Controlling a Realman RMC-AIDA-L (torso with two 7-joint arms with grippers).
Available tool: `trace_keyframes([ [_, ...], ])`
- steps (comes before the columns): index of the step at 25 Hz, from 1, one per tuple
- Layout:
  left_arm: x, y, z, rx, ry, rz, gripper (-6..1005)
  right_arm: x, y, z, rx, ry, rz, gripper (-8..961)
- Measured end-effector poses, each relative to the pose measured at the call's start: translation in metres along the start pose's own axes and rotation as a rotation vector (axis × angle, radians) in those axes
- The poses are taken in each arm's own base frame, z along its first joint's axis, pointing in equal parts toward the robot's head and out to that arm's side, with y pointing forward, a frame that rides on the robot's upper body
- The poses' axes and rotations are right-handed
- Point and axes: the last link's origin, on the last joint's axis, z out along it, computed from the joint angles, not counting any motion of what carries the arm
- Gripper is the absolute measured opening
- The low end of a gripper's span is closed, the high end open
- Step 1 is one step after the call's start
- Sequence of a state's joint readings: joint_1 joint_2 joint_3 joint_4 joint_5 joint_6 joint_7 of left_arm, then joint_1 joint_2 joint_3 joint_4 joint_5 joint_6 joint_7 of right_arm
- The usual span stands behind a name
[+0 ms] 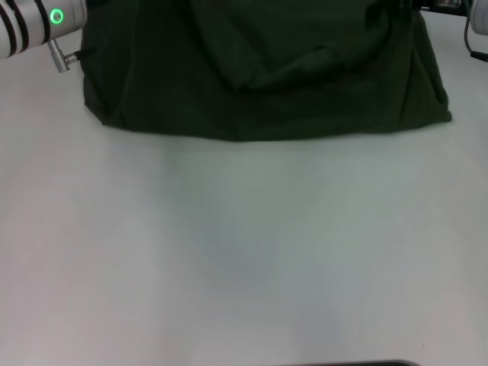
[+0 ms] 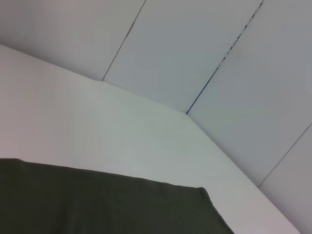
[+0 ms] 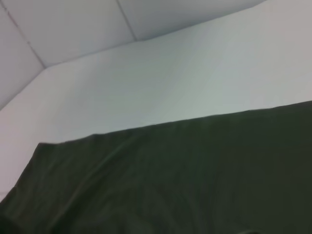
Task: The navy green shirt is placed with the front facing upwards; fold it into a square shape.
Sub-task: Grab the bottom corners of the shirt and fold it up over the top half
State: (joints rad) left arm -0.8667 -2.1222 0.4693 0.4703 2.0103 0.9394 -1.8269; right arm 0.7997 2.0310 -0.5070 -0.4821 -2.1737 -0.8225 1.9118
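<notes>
Lying at 12 o'clock on the white table (image 1: 244, 252), navy green shirt (image 1: 267, 84) looks plain, rumpled, cut off above | left arm (image 1: 38, 23) at 10, right arm (image 1: 479, 19) at 2, jaws unseen, grip cannot be told | left wrist: shirt (image 2: 97, 204) flat edge, one corner | right wrist: shirt (image 3: 185, 180) creased, possibly folded.

The shirt (image 1: 267, 76) is soft matt cloth, creased in folds. The table (image 1: 244, 252) looks smooth and matt, perhaps laminate. The left arm (image 1: 34, 23) has a glossy metallic-looking casing.
</notes>
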Motion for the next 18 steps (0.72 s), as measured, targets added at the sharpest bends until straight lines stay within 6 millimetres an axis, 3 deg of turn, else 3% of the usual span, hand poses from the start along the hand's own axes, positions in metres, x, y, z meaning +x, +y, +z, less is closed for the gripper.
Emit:
trace_keyframes([
  [5, 0.001, -0.002, -0.002, 0.005, 0.01, -0.007, 344, -0.001, 0.002, 0.0, -0.007, 0.005, -0.006, 184],
  [11, 0.0, -0.002, -0.001, 0.012, 0.014, -0.003, 556, -0.004, 0.004, -0.003, -0.035, 0.014, 0.026, 432],
  [13, 0.0, -0.001, -0.002, 0.009, 0.014, -0.001, 638, -0.005, 0.006, -0.004, -0.049, 0.015, 0.024, 648],
  [18, 0.0, -0.001, -0.005, 0.001, 0.018, -0.002, 864, -0.004, 0.004, -0.014, -0.069, -0.011, 0.046, 764],
])
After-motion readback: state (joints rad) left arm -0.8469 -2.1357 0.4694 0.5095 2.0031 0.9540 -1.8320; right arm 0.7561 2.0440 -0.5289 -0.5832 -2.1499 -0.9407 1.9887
